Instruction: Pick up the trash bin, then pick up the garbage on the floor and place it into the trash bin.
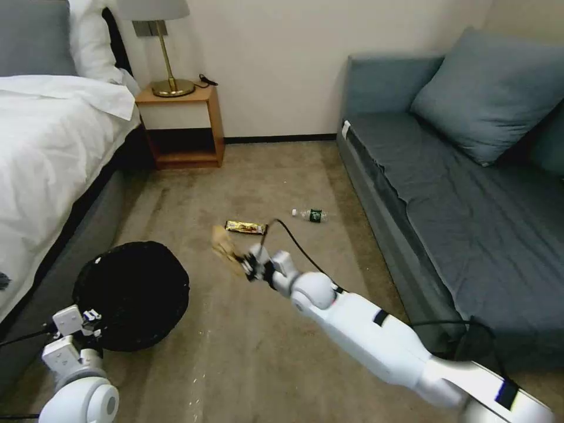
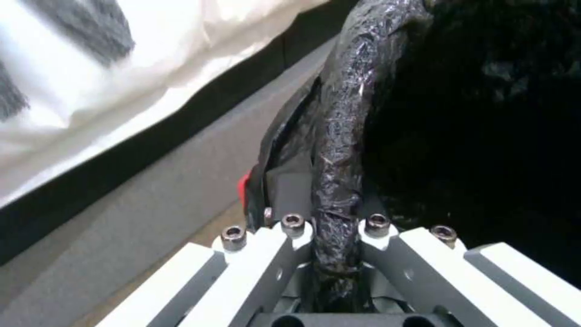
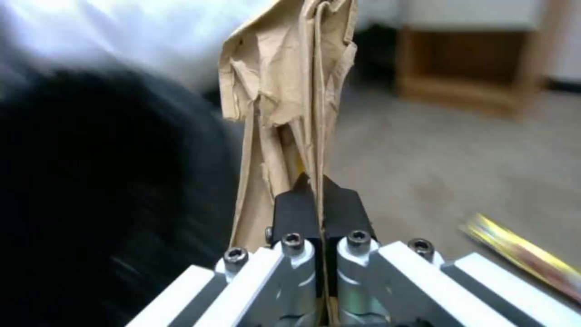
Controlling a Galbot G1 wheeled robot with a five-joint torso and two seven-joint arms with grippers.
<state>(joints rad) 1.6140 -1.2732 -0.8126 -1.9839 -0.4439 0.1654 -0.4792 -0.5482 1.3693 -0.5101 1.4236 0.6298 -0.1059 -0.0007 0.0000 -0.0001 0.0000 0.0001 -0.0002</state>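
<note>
The trash bin (image 1: 132,294), lined with a crinkly black bag, hangs low at the left beside the bed. My left gripper (image 1: 88,320) is shut on its rim (image 2: 339,150). My right gripper (image 1: 249,264) is shut on a piece of garbage, the crumpled tan paper (image 1: 226,249), held above the carpet to the right of the bin. The right wrist view shows the tan paper (image 3: 284,95) pinched between the black pads (image 3: 293,211), with the dark bin (image 3: 91,190) close beside it. On the floor lie a gold-black snack bar wrapper (image 1: 244,227) and a small clear bottle (image 1: 311,215) with a green label.
A bed (image 1: 41,153) with white sheets runs along the left. A wooden nightstand (image 1: 182,126) with a brass lamp stands at the back wall. A blue-grey sofa (image 1: 458,194) with a cushion lines the right. Open carpet lies between them.
</note>
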